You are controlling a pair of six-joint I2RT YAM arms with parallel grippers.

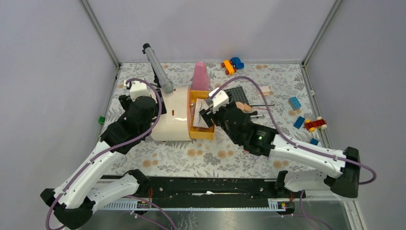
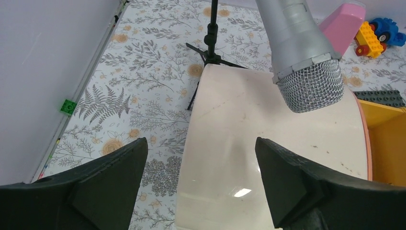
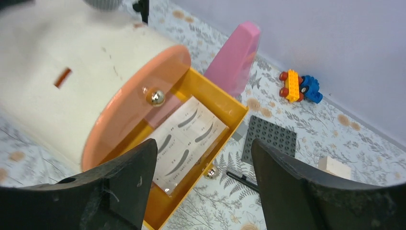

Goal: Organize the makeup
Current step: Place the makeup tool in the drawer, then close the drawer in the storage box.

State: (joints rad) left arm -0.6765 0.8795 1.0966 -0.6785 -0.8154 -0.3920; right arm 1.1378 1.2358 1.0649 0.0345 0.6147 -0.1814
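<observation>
No legible text, brand or number in any view; the only print is on the white eyebrow card [image 3: 189,139] lying in the yellow drawer [image 3: 215,91]: a short line of small type beneath each grey brow shape, too small and blurred to read. From the top camera the card is a pale patch with the brow shapes as small dark marks.

Both arms, same build. Left arm [image 1: 91,167] and right arm [image 1: 306,155]: white link shells, black round joint housings, black blocks at the base next to the base rail [image 1: 206,189]. A purple cable [image 1: 246,77] loops along each arm, starting near the rail. A white box [image 1: 139,89] caps each arm at the end farthest from the rail. Green LED [image 1: 260,137] lit on the right arm's black housing. Left gripper [image 2: 201,146] and right gripper [image 3: 203,146]: matte black, blunt wedge fingers [image 2: 110,177].
</observation>
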